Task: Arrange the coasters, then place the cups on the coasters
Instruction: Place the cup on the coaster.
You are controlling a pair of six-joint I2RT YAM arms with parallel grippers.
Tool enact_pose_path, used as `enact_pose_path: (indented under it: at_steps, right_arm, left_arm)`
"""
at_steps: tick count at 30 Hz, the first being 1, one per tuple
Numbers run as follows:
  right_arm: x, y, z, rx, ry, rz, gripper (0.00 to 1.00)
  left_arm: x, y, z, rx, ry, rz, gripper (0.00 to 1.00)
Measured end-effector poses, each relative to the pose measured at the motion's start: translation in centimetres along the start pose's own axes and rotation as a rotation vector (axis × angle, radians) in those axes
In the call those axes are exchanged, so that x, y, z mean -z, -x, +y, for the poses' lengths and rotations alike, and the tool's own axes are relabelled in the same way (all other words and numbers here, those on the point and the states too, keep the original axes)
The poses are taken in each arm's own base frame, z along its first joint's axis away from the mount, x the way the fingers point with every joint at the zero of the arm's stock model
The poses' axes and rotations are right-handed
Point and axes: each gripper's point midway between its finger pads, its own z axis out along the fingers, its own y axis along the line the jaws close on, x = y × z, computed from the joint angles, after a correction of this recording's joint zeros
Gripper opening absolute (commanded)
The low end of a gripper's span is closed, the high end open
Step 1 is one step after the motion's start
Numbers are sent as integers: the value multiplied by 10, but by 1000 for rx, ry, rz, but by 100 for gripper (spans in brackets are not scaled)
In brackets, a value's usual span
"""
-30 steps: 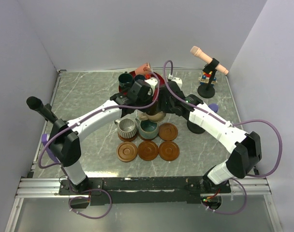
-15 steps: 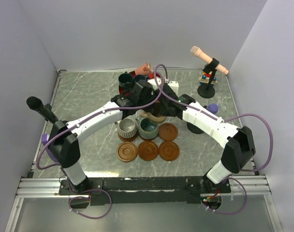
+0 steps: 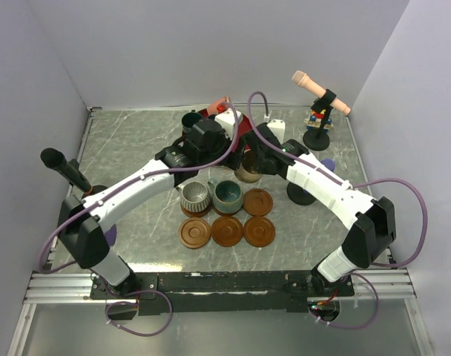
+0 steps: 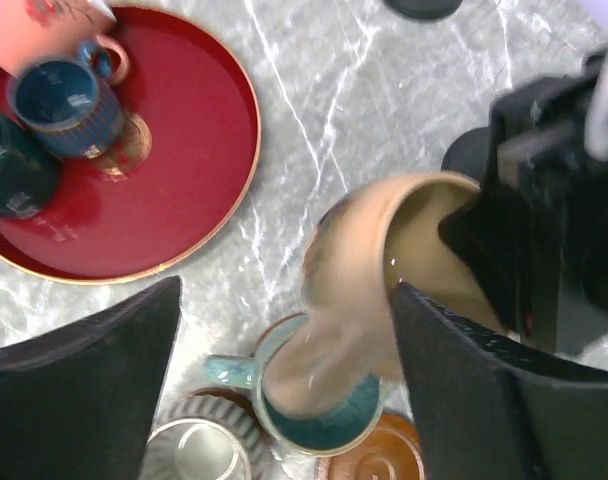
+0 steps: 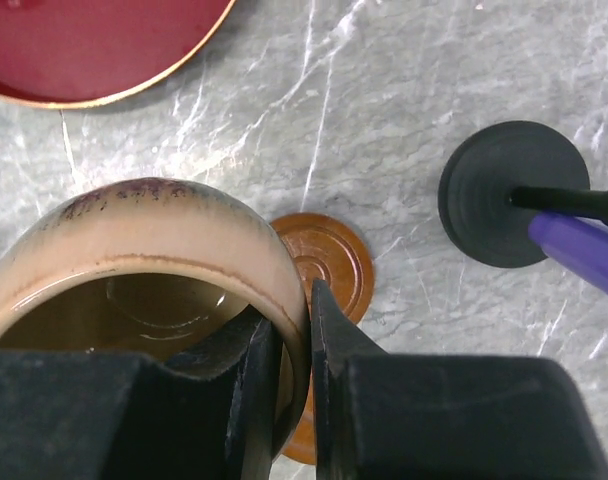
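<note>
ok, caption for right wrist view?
Right gripper pinches the beige cup by its rim; coaster partly behind it, red plate top left.

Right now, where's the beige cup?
Top view, table centre: the beige cup is pinched by its rim in the right gripper, just behind the teal cup and the bare coaster beside it.

coasters [image 3: 227, 231] 6 | cups [image 3: 228, 194] 6 | red plate [image 4: 174, 180] 1 | robot arms [image 3: 136, 189] 2

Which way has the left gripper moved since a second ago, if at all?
Yes: up, away from the table. The left gripper now is by the beige cup's handle, jaws open.
</note>
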Motion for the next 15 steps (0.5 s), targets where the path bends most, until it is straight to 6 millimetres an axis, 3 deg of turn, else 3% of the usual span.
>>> enact_pose_path:
  at_steps: [2, 9, 15]
  right_arm:
    - [1, 3, -5, -17, -9, -2, 0]
    - [1, -9, -26, 5, -71, 58, 0]
    - [4, -19, -21, 52, -11, 122, 0]
  left_arm:
    - [8, 5, 0, -11, -2, -25, 99]
    - [58, 47, -6, -39, -59, -225, 97]
    - [76, 35, -16, -148, -226, -227, 98]
